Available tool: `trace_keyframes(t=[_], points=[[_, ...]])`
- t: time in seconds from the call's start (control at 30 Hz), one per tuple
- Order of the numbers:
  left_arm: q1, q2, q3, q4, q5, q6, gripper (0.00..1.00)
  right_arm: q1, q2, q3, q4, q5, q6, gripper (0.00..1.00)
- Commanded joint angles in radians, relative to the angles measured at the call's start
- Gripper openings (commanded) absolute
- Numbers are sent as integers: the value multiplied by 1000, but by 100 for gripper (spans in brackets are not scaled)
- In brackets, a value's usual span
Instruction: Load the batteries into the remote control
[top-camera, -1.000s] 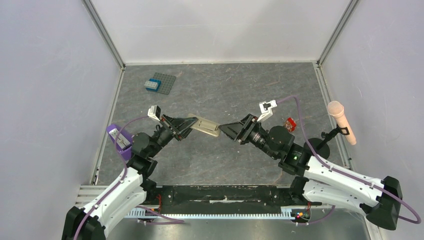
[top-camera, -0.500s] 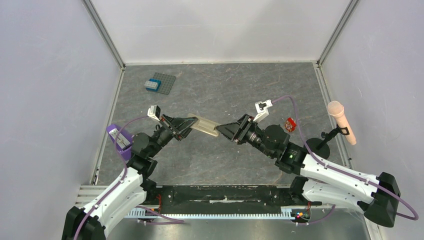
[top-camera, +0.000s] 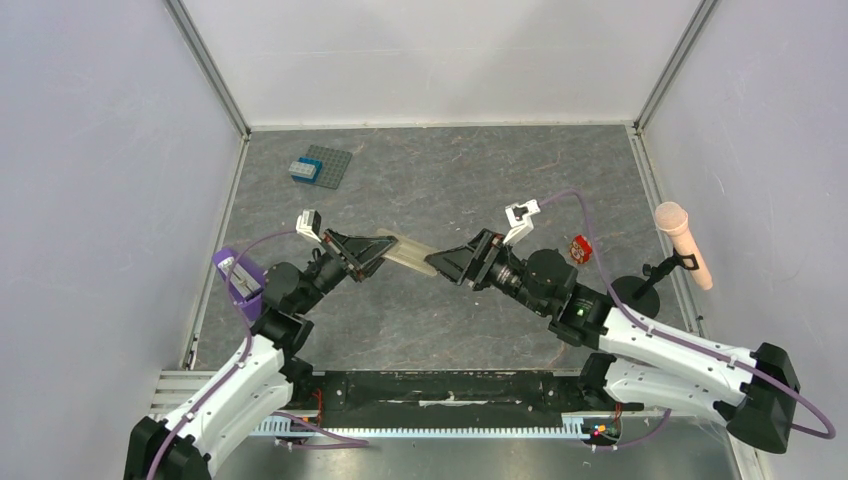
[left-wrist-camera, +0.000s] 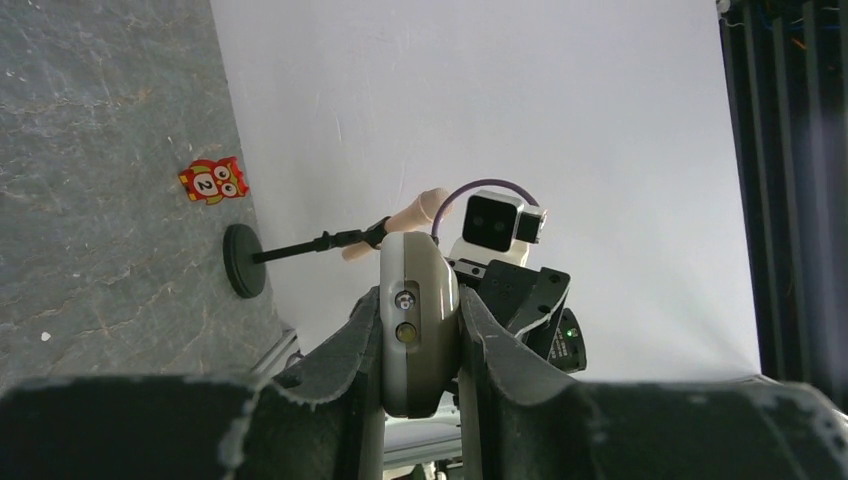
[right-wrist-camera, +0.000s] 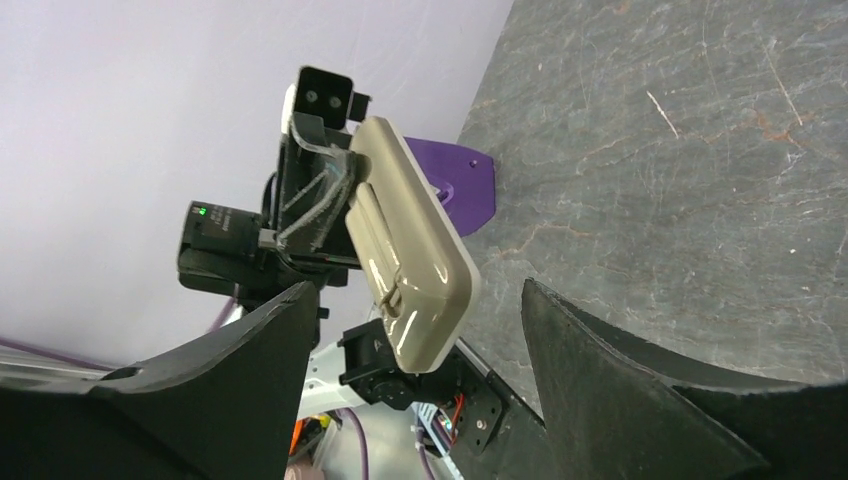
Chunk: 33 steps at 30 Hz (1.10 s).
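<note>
The right gripper (top-camera: 436, 264) has edged slightly left over the worktop (top-camera: 450, 180) toward the remote control (top-camera: 410, 250), its jaws opening wider. Its spread jaws now reach the remote's free end, seemingly flanking it; contact is unclear.

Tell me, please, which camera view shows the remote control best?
The right wrist view: the remote control shows one long face. The left wrist view shows only its end, clamped; the top view, a sliver.

Top view overhead; wrist views opposed, sharing remote (left-wrist-camera: 418, 320)
</note>
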Motion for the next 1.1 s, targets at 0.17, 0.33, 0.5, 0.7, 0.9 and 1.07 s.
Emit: trace_keyframes(t=[0.17,0.33,0.5,0.7,0.9,1.07], points=[[-3,-5,91,-26,102,172,2,-1,98,70,40,-76,-45,77],[-3,12,101,-31,146,210,2,-1,120,76,53,-77,-49,77],[-3,15,104,-33,162,230,2,-1,133,78,60,-77,-49,78],[-3,15,114,-32,185,252,2,-1,159,82,62,-89,-42,76],[-3,15,121,-30,204,266,2,-4,178,75,60,-110,-25,65],[-3,15,119,-27,208,283,2,-6,163,70,65,-115,-15,76]])
